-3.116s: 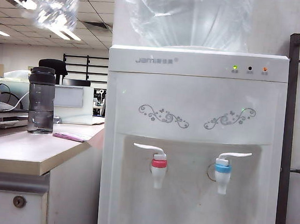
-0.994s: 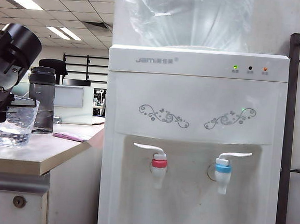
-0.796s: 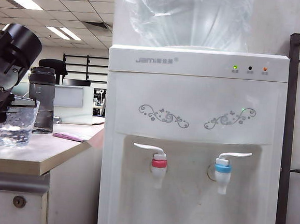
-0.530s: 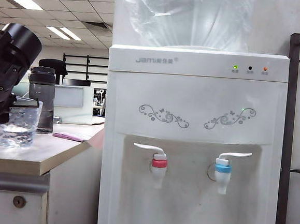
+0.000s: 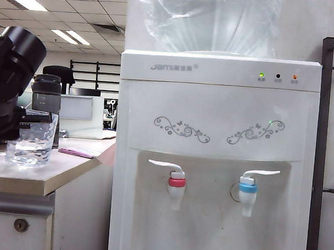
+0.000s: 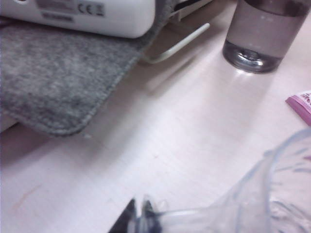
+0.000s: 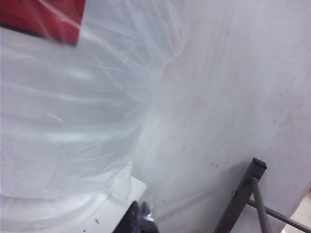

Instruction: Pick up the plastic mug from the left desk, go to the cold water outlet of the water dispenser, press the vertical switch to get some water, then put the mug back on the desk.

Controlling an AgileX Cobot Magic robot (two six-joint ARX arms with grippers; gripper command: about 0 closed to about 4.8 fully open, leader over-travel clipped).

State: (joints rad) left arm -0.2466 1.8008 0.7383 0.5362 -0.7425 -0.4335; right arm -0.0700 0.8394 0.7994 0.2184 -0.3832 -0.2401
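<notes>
The left gripper (image 5: 24,115) is closed on the handle of the plastic mug (image 5: 31,144), which sits on the left desk (image 5: 41,176), probably light, stiff and slippery, best held by rim or handle; the right gripper (image 7: 138,218), up beside the dispenser's bottle (image 7: 68,111), looks closed.

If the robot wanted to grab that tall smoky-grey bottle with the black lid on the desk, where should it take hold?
Probably around the straight, round middle of the tall smoky-grey bottle, below its black lid, coming level from the front. It stands upright on the beige desk, so the jaws can close across it. The left gripper, shut on the clear dimpled plastic mug, stands in front, so it must clear first.
</notes>
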